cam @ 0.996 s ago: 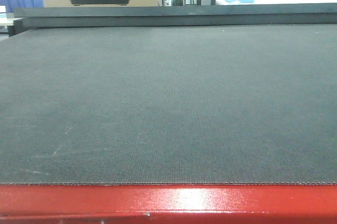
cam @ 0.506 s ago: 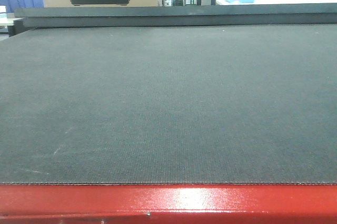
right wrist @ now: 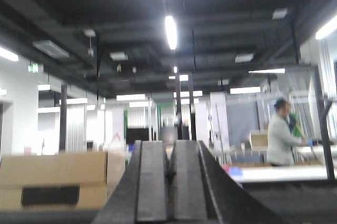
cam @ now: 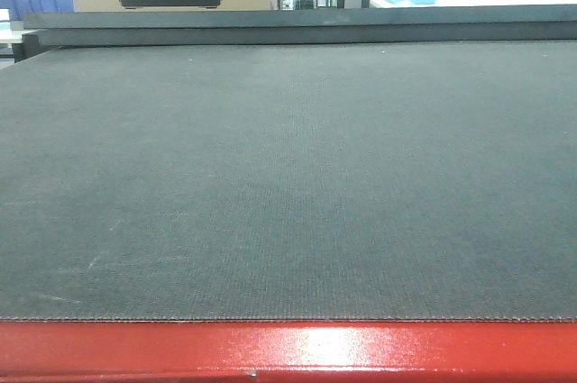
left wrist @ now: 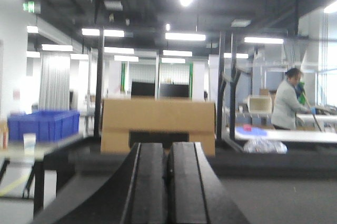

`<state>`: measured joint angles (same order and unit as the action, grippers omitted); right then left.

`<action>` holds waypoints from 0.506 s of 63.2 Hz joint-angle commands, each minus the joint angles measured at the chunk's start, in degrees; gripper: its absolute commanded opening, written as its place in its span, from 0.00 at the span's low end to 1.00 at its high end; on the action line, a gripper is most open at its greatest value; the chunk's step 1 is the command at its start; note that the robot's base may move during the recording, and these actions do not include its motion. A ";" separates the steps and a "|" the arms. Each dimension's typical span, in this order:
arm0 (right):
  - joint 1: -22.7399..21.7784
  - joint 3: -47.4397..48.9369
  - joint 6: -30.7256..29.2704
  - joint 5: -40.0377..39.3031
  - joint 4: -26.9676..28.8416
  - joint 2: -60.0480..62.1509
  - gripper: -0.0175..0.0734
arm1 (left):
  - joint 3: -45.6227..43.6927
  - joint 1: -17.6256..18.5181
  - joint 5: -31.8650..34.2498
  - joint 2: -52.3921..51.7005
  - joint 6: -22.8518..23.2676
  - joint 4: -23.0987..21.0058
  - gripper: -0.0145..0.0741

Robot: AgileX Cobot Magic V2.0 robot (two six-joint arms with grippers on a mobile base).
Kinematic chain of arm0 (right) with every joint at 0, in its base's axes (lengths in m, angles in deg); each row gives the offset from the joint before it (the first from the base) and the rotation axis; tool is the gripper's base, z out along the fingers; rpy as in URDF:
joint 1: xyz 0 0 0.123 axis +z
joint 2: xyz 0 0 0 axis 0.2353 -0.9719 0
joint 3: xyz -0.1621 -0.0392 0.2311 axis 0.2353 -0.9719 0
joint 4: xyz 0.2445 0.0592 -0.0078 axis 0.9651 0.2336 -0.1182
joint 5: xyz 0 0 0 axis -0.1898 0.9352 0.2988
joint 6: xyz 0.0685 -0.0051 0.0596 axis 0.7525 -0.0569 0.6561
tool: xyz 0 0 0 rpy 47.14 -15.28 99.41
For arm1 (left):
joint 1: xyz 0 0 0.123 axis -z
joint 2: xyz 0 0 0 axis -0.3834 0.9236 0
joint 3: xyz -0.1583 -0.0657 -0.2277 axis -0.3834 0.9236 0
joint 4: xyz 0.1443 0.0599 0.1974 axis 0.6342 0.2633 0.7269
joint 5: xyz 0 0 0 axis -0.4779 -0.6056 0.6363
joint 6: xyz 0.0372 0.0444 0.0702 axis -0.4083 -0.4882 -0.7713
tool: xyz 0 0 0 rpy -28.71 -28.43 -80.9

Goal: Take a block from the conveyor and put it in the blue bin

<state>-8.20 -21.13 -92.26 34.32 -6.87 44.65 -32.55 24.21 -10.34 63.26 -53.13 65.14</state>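
1. Looking for the block, you find none: the conveyor (cam: 288, 176) belt lies bare, so you cannot tell the block's direction, its long axis, or which arm is nearer.
2. Your left gripper (left wrist: 168, 153) and right gripper (right wrist: 169, 150) are both pressed closed on nothing and aimed level across the hall.
3. Hold that pose, I'd judge, until a block shows.

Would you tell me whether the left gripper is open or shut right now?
Shut: the left gripper's two black fingers meet along a thin seam, with nothing between them.
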 commanded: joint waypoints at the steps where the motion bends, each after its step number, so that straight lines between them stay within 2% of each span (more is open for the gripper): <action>1: -0.32 5.76 -0.92 0.80 0.48 -3.94 0.01 | -6.17 0.22 1.19 3.71 -1.93 0.44 0.04; 10: -0.32 14.01 -0.92 4.12 0.48 -11.47 0.01 | -17.63 0.22 -1.86 12.43 -1.92 0.44 0.04; 18: -0.32 22.44 -0.92 17.14 0.48 -17.70 0.01 | -27.05 0.22 -8.96 19.10 -1.92 0.44 0.04; 25: -0.32 29.43 -0.92 28.21 0.38 -23.67 0.01 | -35.64 0.22 -19.09 25.48 -1.92 0.44 0.04; 32: -0.32 36.21 -0.92 37.76 0.23 -30.60 0.01 | -44.64 0.22 -34.73 32.36 -1.92 0.44 0.04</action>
<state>-8.20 10.39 -92.63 63.51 -6.40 19.28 -71.76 24.21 -33.47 91.01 -54.63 65.49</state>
